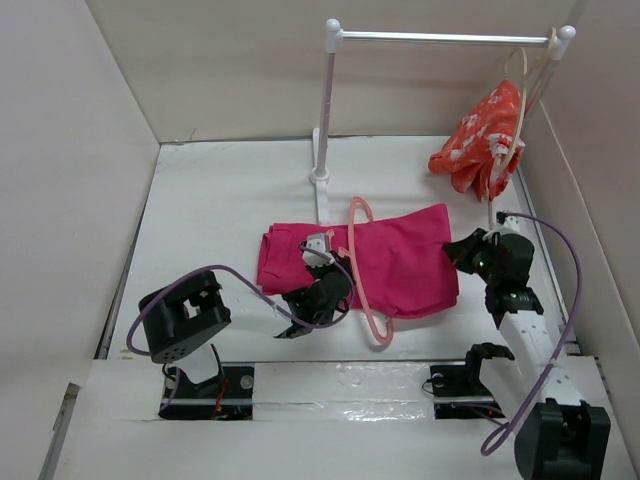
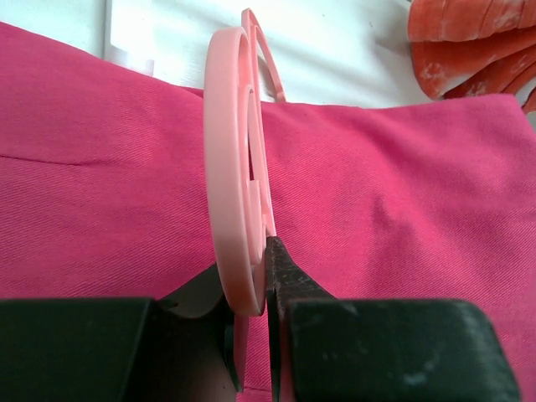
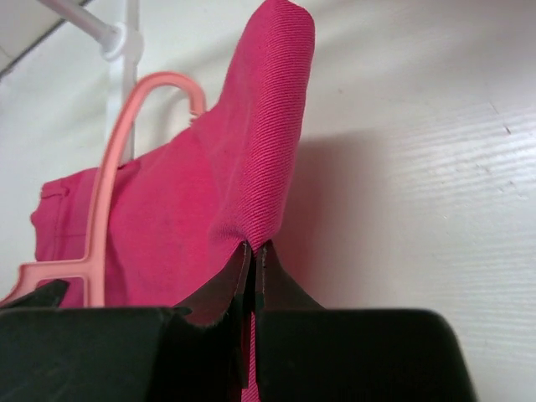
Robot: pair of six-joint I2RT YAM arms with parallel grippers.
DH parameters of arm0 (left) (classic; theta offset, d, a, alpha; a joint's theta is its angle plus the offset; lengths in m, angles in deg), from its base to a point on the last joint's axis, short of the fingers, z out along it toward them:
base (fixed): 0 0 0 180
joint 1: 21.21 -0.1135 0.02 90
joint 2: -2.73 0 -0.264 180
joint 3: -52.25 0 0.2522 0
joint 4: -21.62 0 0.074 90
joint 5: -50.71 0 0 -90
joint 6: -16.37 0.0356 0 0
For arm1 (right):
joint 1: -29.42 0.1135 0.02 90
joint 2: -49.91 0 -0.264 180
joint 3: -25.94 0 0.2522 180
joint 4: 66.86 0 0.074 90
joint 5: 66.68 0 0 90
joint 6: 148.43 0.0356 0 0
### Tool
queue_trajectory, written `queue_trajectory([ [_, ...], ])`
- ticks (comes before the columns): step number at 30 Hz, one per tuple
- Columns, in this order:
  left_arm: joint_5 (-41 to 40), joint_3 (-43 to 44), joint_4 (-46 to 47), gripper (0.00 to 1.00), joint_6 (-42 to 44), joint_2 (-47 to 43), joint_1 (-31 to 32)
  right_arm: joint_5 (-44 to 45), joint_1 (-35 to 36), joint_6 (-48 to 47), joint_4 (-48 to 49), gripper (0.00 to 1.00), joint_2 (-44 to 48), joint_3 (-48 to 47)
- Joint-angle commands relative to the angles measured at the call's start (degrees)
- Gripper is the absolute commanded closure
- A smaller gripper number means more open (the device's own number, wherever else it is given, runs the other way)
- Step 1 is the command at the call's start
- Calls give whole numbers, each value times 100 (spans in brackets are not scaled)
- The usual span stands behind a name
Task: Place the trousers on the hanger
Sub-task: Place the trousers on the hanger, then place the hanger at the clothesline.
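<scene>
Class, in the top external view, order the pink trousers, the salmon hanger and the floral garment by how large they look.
1. trousers: widest spread of cloth.
2. floral garment: a smaller, bunched patch.
3. hanger: long but thin, so least area; by length alone it would outrank the floral garment.

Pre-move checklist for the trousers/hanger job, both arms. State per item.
1. Left pincer shut on the hanger: ok.
2. Right pincer shut on the trousers: ok, an edge fold is pinched and stands up.
3. All cloth layers caught in that pinch: cannot tell.
4. Trousers draped over the hanger: ok, the cloth runs through the hanger, with one bar over it and the other under it.
5. Bare rail left of the floral garment: ok.
</scene>
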Motion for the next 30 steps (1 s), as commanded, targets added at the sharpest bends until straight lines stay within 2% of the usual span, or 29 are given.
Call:
queue_trajectory([
  [1,-463,-169,-614,100,303,-385,56,-39,-251,-151,-206,100,-160,-382],
  [4,-560,-187,-667,100,539,-614,56,76,-566,-213,-244,100,-205,-234],
  [6,-604,-108,-685,100,952,-667,56,-187,-734,-117,203,100,-213,-23],
  [9,-736,-29,-466,100,1645,-623,56,-390,-841,-99,258,100,-424,-92],
  [12,-763,173,-729,100,1927,-596,56,-469,-954,-29,257,100,-626,-154],
  [16,-262,111,-308,100,2402,-754,56,-645,-955,7,495,100,-802,-75],
  [25,108,857,-307,100,3492,-746,161,-540,-955,59,952,100,-1250,250],
  [30,222,1052,-316,100,3687,-667,162,-540,-955,95,1067,100,-1312,294],
])
